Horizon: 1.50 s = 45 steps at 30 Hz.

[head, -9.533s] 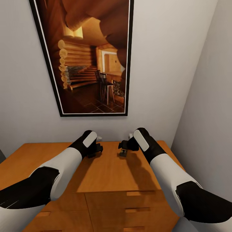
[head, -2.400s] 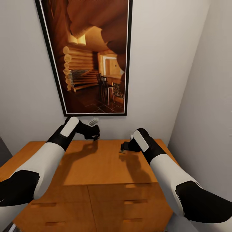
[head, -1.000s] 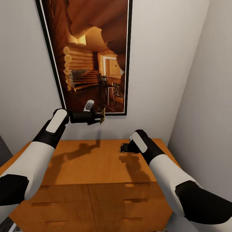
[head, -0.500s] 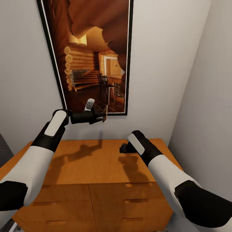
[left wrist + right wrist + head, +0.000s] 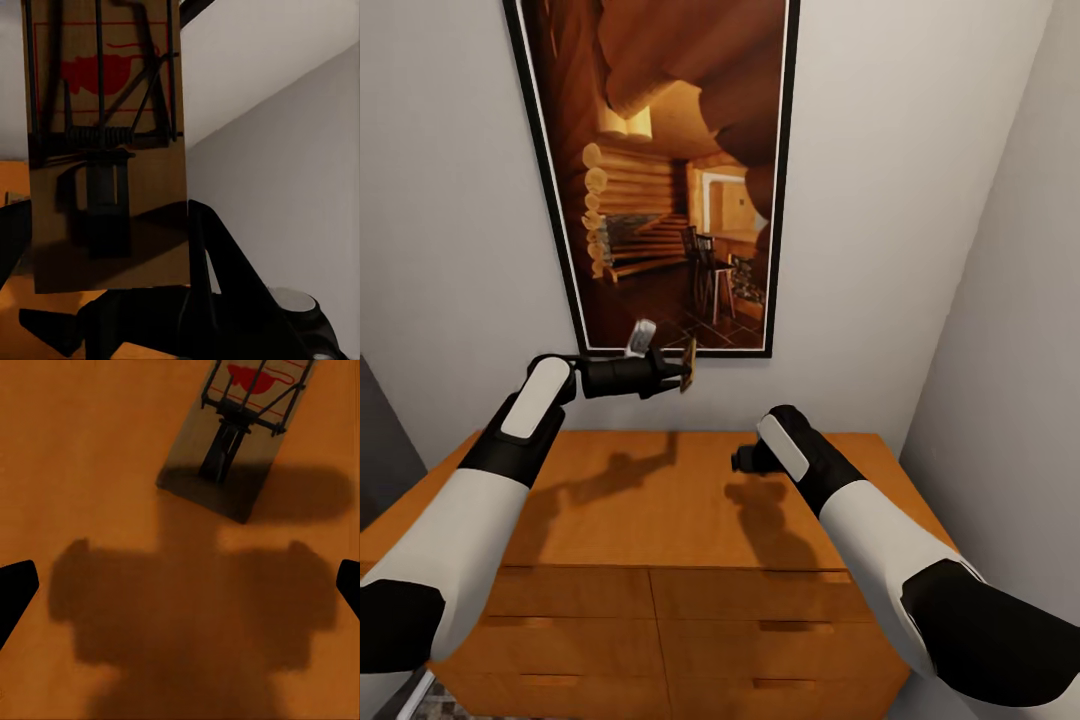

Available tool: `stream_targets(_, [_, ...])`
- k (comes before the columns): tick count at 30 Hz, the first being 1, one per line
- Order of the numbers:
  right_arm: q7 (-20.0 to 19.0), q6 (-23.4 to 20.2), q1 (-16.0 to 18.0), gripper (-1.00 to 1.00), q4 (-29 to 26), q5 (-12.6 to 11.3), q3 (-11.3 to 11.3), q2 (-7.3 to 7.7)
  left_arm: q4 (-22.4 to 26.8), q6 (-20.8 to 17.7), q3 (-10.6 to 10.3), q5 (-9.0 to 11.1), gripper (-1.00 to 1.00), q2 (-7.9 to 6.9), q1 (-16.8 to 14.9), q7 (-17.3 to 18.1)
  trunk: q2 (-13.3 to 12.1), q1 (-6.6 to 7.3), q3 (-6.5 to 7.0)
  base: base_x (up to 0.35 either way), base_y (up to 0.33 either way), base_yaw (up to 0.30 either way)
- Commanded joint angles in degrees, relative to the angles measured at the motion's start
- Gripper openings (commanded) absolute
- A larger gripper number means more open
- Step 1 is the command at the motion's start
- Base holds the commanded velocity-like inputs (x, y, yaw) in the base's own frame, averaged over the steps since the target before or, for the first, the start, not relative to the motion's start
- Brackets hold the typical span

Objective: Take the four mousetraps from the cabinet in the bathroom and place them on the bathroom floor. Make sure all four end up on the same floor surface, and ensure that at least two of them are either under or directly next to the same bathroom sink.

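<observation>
Raised above the cabinet (image 5: 690, 500) beside the framed picture (image 5: 670, 170): left gripper (image 5: 678, 368), pinching a mousetrap (image 5: 105, 142) edge-on. Seen from the right wrist: a second mousetrap (image 5: 240, 435) flat on the cabinet top, beyond the spread fingers (image 5: 15, 592) of the right gripper (image 5: 740, 460). Side wall (image 5: 1010, 350) close on the right.

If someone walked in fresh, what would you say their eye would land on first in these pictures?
Probably the big framed log-cabin picture on the wall above the orange-brown cabinet. Next, the left pincer, raised in front of the frame's lower edge and clamping a mousetrap with a red print. A second mousetrap lies flat on the cabinet top, ahead of the open right pincer.
</observation>
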<state>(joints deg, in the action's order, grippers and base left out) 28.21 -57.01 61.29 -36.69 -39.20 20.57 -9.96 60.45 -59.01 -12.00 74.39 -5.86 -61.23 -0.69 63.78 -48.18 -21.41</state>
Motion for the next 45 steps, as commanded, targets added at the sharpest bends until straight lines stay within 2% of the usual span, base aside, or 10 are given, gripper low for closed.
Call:
stream_targets(1, [0.58,0.45,0.07,1.0,-0.01,-0.61,0.18,0.03,0.04,-0.06,-0.11,0.05,-1.0,-0.04,0.1,-0.02,0.05,0.0,-0.07,0.0,0.0,0.014])
stream_targets(4, [0.62,2.34,0.06,1.0,0.1,-0.61,0.05,0.03,0.44,-0.06,-0.09,0.05,-1.0,-0.03,0.44,-0.02,0.05,0.0,-0.08,0.0,0.0,0.008])
stream_targets(11, [1.66,3.79,0.06,1.0,0.25,-0.66,-0.17,0.1,1.6,-0.05,-0.1,0.05,-1.0,-0.03,0.7,-0.02,0.05,0.0,-0.08,0.0,0.0,0.002])
stream_targets(14, [5.29,4.31,0.07,1.0,0.27,-0.73,-0.31,0.11,1.77,-0.05,-0.11,0.05,-1.0,-0.02,0.77,-0.02,0.05,0.0,-0.08,0.0,0.0,0.0])
stream_targets(15, [8.57,5.15,0.07,1.0,0.25,-0.83,-0.54,0.11,1.85,-0.05,-0.12,0.05,-1.0,-0.02,0.8,-0.02,0.05,0.0,-0.08,0.0,0.0,0.0])
stream_targets(17, [11.77,6.31,0.06,1.0,0.24,-0.96,-0.82,0.11,1.94,-0.05,-0.17,0.05,-1.0,-0.02,0.82,-0.02,0.05,0.0,-0.08,0.0,0.0,0.0])
stream_targets(22, [16.6,9.37,0.06,1.0,0.22,-1.18,-1.39,0.12,2.08,-0.05,-0.33,0.05,-1.0,-0.02,1.26,-0.02,0.05,0.0,-0.08,0.0,0.0,0.0])
stream_targets(29, [18.0,10.47,0.06,1.0,0.22,-1.23,-1.48,0.11,2.18,-0.05,-0.35,0.05,-1.0,-0.02,1.87,0.11,0.05,0.0,-0.08,0.0,0.0,0.0])
stream_targets(45, [18.28,10.74,0.06,1.0,0.16,-1.33,-1.62,0.11,2.22,-0.05,-0.33,0.05,-1.0,-0.02,1.99,0.16,0.05,0.0,-0.08,0.0,0.0,0.0])
